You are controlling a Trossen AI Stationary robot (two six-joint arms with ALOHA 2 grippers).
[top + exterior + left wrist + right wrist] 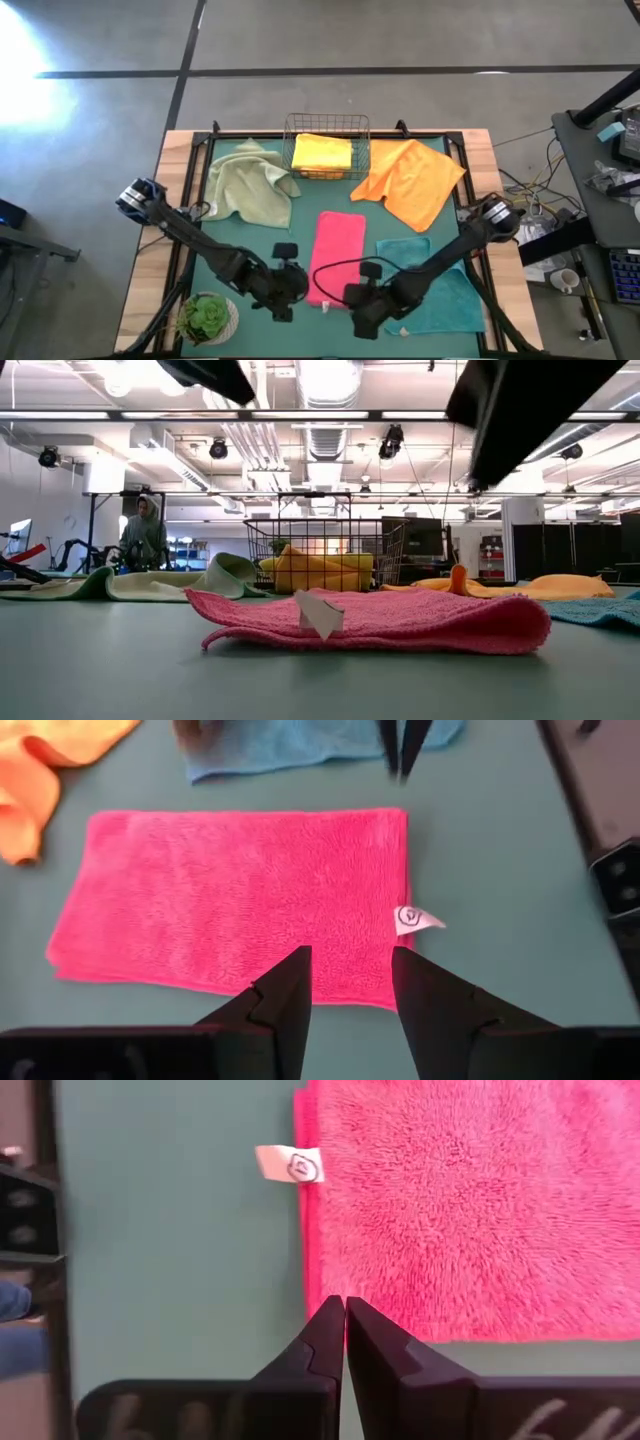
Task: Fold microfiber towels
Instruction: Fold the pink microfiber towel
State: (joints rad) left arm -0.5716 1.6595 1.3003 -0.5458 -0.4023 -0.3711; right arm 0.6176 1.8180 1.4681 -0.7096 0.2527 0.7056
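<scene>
- Pink towel (335,256) lies folded into a long rectangle in the middle of the dark-green table mat (300,225), flat on the mat; a small white tag (415,918) sticks out from its near edge
- left gripper (350,982) hovers at the near left corner of the pink towel, fingers parted to a narrow gap, holding nothing
- right gripper (345,1330) hangs just off the near right corner of the same towel, fingers pressed together, empty
- teal towel (440,290) lies spread at the near right, partly under the right arm
- orange towel (412,182) lies rumpled at the far right, just beside the wire basket (327,124)
- yellow towel (321,153) sits folded inside that basket at the far middle
- sage-green towel (250,185) lies crumpled at the far left of the mat
- small potted plant (208,317) stands at the near left corner of the table
- a person (144,532) stands in the room well beyond the table
</scene>
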